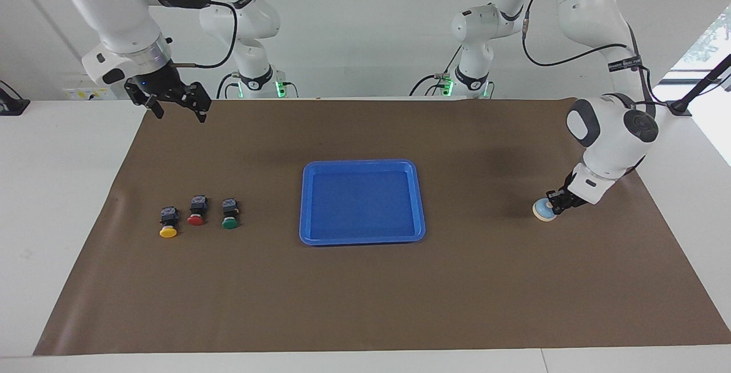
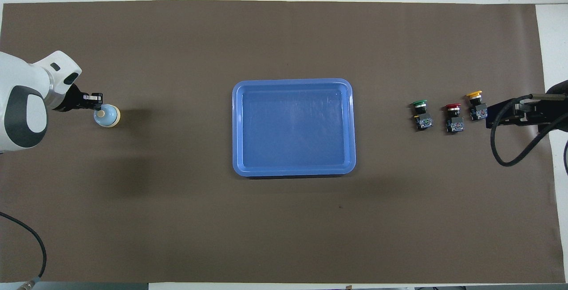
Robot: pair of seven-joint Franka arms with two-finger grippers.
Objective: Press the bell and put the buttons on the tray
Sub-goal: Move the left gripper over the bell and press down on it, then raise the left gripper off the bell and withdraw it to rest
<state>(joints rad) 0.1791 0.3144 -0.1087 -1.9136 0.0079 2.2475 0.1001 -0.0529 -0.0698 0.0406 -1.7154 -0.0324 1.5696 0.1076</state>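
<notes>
Jaws together, the left gripper (image 1: 553, 205) sits on the bell (image 1: 543, 211) near the brown mat's (image 1: 365, 293) end edge, open mat reaching toward the tray (image 1: 362, 239), while the waiting right gripper (image 1: 178, 107), jaws apart, hangs over the mat's other end, the buttons (image 1: 197, 219) beside it toward the tray.

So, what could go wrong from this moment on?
1. The left gripper meets the bell at its edge, not squarely over the knob; it may push the bell sideways instead of ringing it.
2. The three buttons lie close together, so grasping one may knock another.
</notes>
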